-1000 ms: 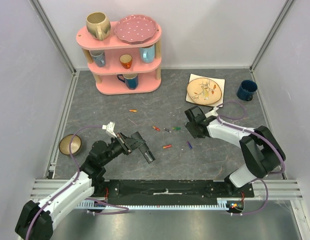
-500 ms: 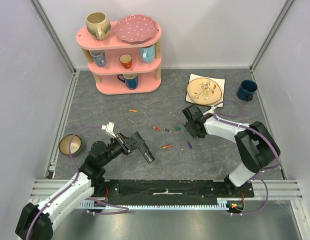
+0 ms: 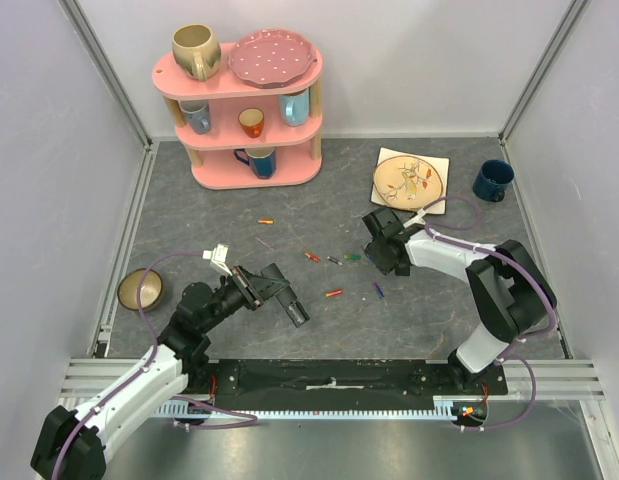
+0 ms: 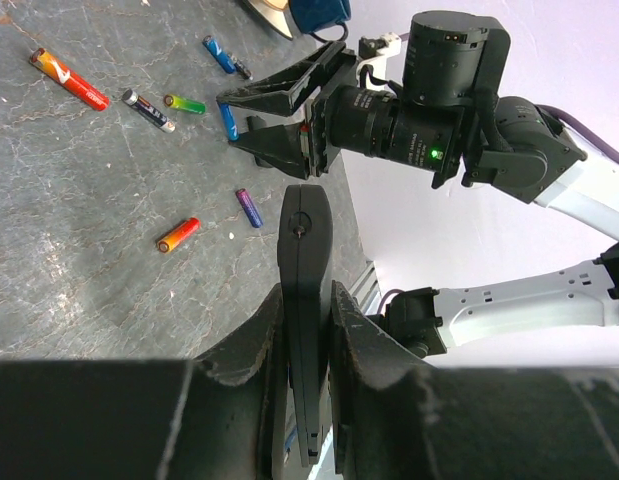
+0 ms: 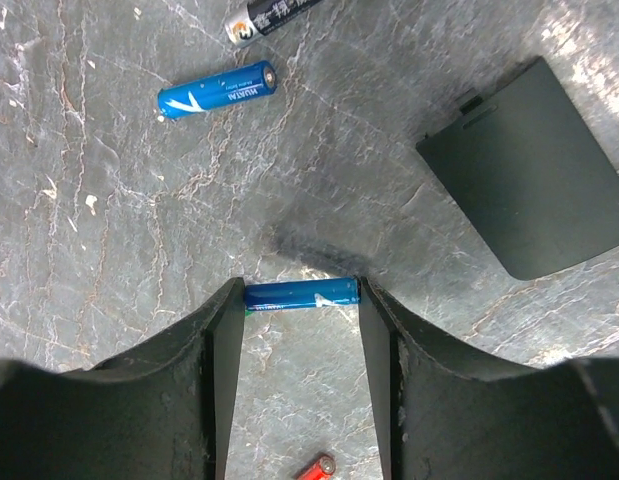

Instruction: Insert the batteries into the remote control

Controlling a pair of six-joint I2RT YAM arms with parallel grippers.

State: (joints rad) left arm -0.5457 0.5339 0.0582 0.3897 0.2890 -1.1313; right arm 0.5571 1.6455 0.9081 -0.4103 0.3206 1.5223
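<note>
Remote control (image 4: 304, 235): slim black bar, held edge-on between the left gripper's (image 4: 306, 305) fingers. Batteries (image 3: 334, 293): small cylinders, orange, red, dark, green and blue, lying scattered on the grey tabletop (image 3: 189, 230). One blue battery (image 5: 289, 294) lies crosswise between the right gripper's (image 5: 300, 302) spread fingers.

A robotics lab test cell, shown by its plain white panel walls (image 3: 49, 150), the aluminium framing rail (image 3: 329, 372) along the near edge, and a grey mat (image 3: 239, 200) staged with a pink crockery shelf (image 3: 244, 100).
</note>
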